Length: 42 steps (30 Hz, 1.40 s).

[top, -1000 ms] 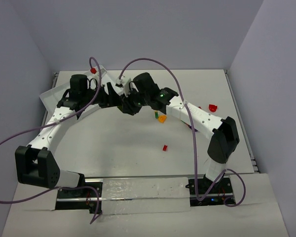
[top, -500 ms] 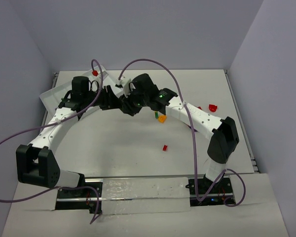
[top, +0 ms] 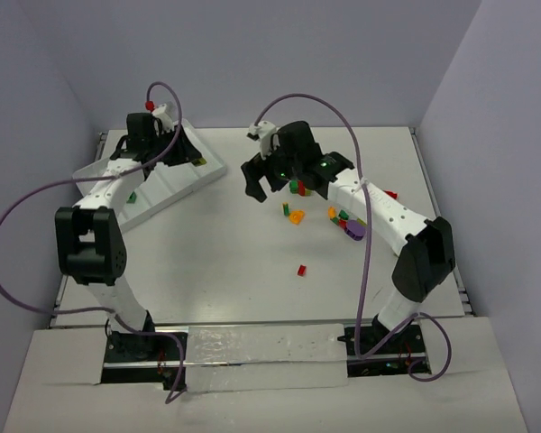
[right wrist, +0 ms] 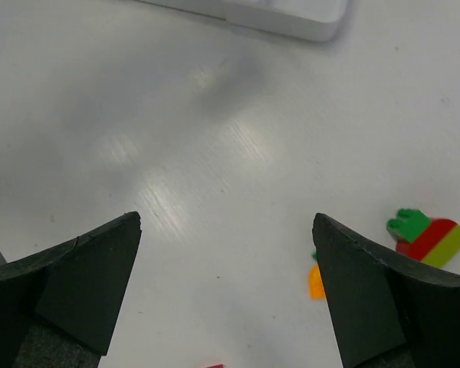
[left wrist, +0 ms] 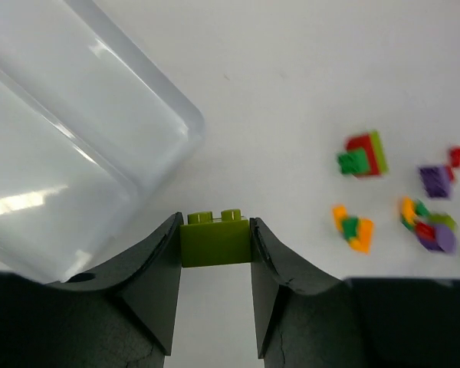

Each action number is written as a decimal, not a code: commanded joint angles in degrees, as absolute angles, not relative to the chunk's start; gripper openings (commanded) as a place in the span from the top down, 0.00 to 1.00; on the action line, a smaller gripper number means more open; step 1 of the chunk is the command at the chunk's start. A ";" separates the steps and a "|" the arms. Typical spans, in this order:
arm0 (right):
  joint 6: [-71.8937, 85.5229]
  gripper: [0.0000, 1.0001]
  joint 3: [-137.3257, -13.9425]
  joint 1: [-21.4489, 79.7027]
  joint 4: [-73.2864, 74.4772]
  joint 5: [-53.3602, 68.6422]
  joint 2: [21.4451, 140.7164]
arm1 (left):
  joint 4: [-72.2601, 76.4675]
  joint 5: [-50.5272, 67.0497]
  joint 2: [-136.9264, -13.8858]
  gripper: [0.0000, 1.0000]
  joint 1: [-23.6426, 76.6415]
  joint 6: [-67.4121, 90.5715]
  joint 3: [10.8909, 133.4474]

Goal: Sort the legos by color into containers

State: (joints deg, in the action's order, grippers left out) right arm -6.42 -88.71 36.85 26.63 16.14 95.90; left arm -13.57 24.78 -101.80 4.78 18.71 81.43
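Lime lego [left wrist: 215,242] was pinched by its flat sides between the left fingers [left wrist: 155,276]; tray [left wrist: 84,138] corner lay just ahead-left. Judged light, rigid, slick; side walls the best hold. Right fingers [right wrist: 84,268] stood wide apart, empty, over bench [right wrist: 215,192]; loose legos [right wrist: 429,238] near their right tip.

The left white-and-black jointed arm [top: 108,188], on the left of the overhead view, and the right white-and-black jointed arm [top: 379,212], on the right, share one build: smooth white plastic link shells between chunky matte black motor housings. A thick purple cable [top: 165,86] runs from the left wrist, a second purple cable [top: 293,94] from the right. Small green indicator lights [top: 323,165] glow on the right forearm. A small white camera block [top: 269,132] sits by the right wrist. Seen close, the left black two-finger gripper [left wrist: 215,230] and the right black two-finger gripper [right wrist: 227,222] have broad, wedge-shaped charcoal fingers [left wrist: 149,291] with a dull, faintly scuffed finish.
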 commanded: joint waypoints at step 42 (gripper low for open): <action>-32.50 0.32 -68.60 4.31 43.68 2.67 88.42 | -14.48 28.92 -101.91 0.22 9.44 8.83 88.68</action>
State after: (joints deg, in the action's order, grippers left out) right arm -25.74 -68.03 7.61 40.96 4.77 88.20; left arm -12.52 21.23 -108.21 8.71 10.70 91.64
